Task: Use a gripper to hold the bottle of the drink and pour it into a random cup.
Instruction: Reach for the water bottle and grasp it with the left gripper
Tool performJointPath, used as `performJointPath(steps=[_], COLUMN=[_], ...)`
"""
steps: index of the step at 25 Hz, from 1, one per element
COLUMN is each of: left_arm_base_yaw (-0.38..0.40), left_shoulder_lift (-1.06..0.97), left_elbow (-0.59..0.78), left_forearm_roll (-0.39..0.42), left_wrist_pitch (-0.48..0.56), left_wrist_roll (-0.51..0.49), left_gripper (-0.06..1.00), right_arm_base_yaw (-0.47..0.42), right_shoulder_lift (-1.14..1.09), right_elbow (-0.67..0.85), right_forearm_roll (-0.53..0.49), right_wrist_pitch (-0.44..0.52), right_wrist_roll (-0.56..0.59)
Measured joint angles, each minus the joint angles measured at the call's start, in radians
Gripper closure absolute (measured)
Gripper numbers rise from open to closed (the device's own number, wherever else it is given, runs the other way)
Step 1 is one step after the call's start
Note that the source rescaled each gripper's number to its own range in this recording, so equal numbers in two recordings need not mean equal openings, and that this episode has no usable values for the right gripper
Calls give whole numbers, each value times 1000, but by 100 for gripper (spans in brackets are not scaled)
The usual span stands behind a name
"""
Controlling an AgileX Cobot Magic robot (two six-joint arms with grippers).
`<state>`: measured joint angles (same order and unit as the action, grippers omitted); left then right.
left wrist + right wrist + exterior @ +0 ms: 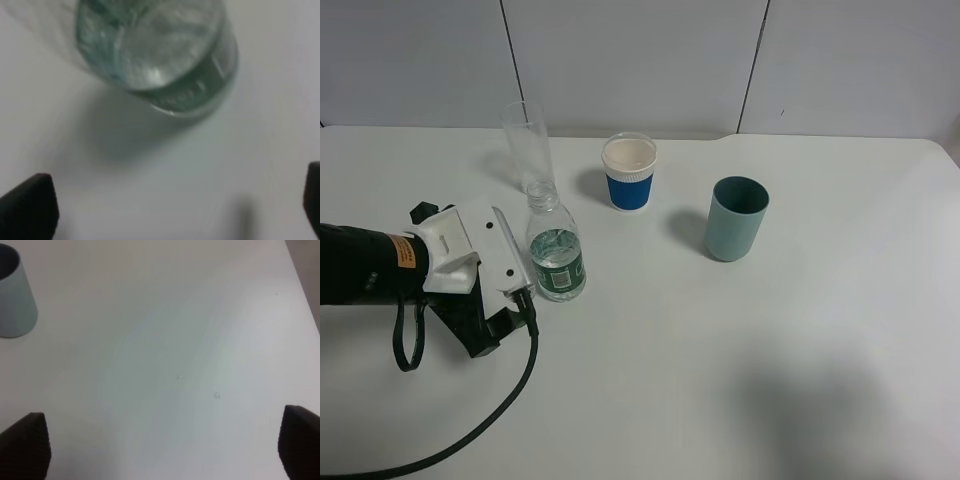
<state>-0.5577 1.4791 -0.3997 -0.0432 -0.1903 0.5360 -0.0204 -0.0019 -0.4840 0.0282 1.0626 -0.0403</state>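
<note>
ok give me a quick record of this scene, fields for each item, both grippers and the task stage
bottle: small clear plastic bottle with dark green label, upright, holds clear liquid
target cup: tall clear drinking glass, upright, just behind the bottle
other cups: blue-sleeved white paper cup; teal plastic cup; both upright
left gripper: open, close beside the bottle, not gripping it
right gripper: open, over bare white table
stage: bottle not yet held
</note>
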Motion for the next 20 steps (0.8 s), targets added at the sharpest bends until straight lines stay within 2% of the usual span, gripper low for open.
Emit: performJointPath(steps=[5, 8, 10, 14, 20], left_arm_base_yaw=[0, 0, 0, 0, 2], left_shoulder_lift=[0, 2, 16, 69, 177], left_elbow=[0, 6, 24, 48, 48], left_forearm_roll=[228, 316, 342, 349, 293], left_wrist_pitch=[-109, -174, -241, -309, -513], left_wrist_roll=[-362, -482, -513, -529, -529], left_gripper=[-6, -6, -6, -6, -6], right_arm_base_yaw=[0, 0, 0, 0, 0], right_shoulder_lift=[0, 0, 0, 0, 0], right_elbow=[0, 0, 0, 0, 0], right_forearm_roll=[0, 0, 0, 0, 0], right_wrist_pitch=[0, 0, 0, 0, 0], right_wrist_roll=[0, 0, 0, 0, 0])
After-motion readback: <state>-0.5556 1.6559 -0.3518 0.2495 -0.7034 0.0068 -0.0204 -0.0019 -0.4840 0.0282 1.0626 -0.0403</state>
